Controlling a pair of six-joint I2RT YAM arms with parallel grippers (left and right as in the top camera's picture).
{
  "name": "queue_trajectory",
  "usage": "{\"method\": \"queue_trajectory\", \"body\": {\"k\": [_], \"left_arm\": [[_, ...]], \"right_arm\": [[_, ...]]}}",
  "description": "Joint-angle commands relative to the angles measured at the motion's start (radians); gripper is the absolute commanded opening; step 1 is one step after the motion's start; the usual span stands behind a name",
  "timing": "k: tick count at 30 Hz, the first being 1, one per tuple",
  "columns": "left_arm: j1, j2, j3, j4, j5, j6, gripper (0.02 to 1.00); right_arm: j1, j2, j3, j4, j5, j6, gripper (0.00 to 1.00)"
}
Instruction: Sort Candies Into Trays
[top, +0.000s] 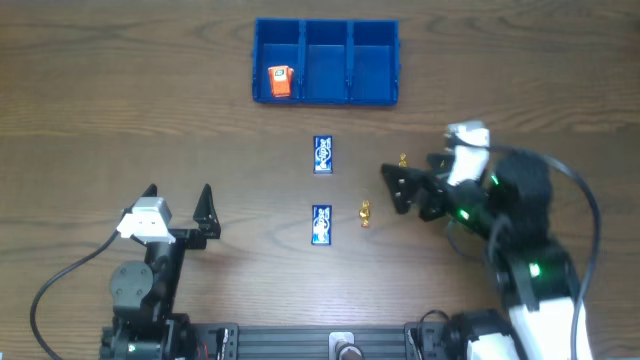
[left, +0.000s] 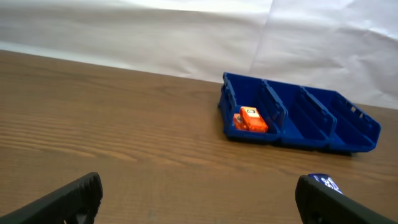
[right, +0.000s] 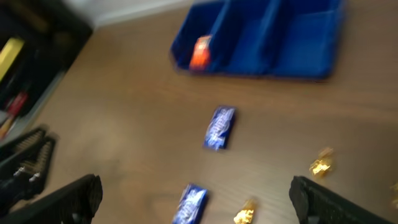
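Bench (top: 120, 100). Blue tray (top: 326, 97) at far side, three compartments. Left jaws wide open, empty, at near left. Right jaws wide open, empty, at right. Blue candy (top: 322, 154) and second blue candy (top: 321, 224) mid-bench. Orange candy (top: 279, 81) in left compartment. Gold candy (top: 365, 212) and second gold candy (top: 402, 160) near right jaws.

We see the tray (top: 260, 60) at the far middle of the worktop (top: 120, 100), with a wrapped candy (top: 279, 82) in its left compartment. Nearer, the far bar (top: 322, 155) lies behind the near bar (top: 321, 225). A small candy (top: 365, 213) sits just right of the near bar. A second small candy (top: 403, 160) lies farther right, beside the right tool (top: 393, 189).
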Motion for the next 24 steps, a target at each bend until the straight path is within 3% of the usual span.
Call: {"method": "queue_trajectory", "body": {"k": [1, 5, 9, 18, 24], "left_arm": [[0.003, -0.007, -0.016, -0.038, 0.021, 0.004, 0.998], [0.003, -0.007, -0.016, -0.038, 0.021, 0.004, 0.998], [0.003, -0.007, -0.016, -0.038, 0.021, 0.004, 0.998], [0.003, -0.007, -0.016, -0.038, 0.021, 0.004, 0.998], [0.003, -0.007, -0.016, -0.038, 0.021, 0.004, 0.998]], "right_arm": [[0.182, 0.241, 0.192, -0.132, 0.019, 0.014, 0.998], [0.336, 0.415, 0.255, -0.235, 0.167, 0.101, 0.998], [0.452, 0.545, 0.257, -0.259, 0.26, 0.214, 0.998], [0.632, 0.78, 0.258, -0.248, 0.372, 0.408, 0.998], [0.653, 0.89, 0.258, -0.172, 0.378, 0.435, 0.998]]}}
